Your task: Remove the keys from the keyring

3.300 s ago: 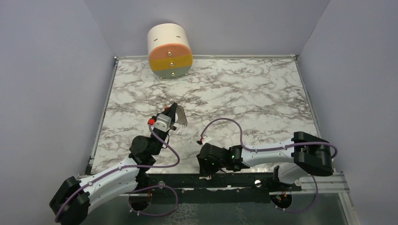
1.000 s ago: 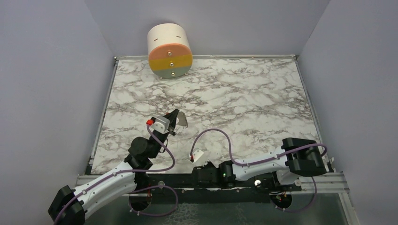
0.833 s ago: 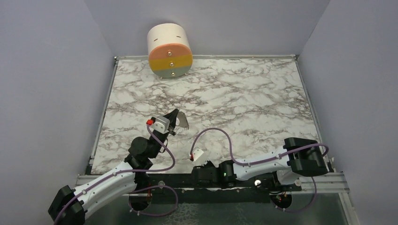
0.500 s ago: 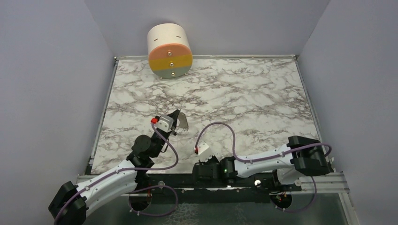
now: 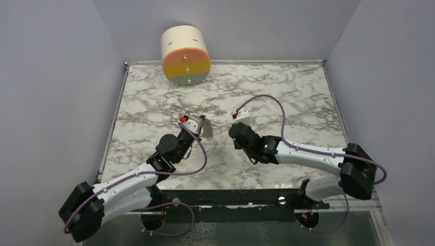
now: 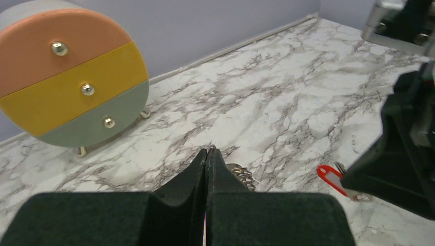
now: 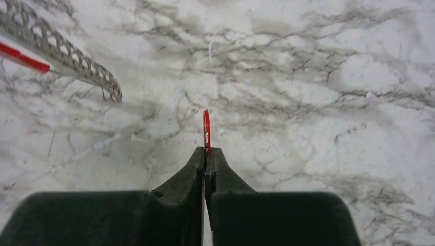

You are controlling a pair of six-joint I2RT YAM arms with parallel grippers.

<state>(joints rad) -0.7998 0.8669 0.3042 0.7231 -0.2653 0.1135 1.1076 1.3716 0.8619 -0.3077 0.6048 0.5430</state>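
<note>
My left gripper (image 5: 201,127) is shut on the keyring and holds it above the marble table (image 5: 287,97). A thin wire loop shows at its fingertips (image 6: 208,151), and the ring's silver coil (image 6: 241,174) sits just right of them. A metal mesh strap (image 5: 208,129) hangs from it and also shows in the right wrist view (image 7: 66,54). My right gripper (image 5: 234,139) is close to the right of it and shut on a red key tag (image 7: 206,128). The tag (image 6: 331,177) is apart from the coil. I cannot tell whether they are still linked.
A round drawer unit (image 5: 185,49) with pink, yellow and grey fronts stands at the back left, against the wall. Lilac walls close in the table on three sides. The black rail (image 5: 246,197) with the arm bases runs along the front edge.
My right arm has swung from the table's front edge up to the middle, beside the left gripper. My left gripper has moved a little right and down.
</note>
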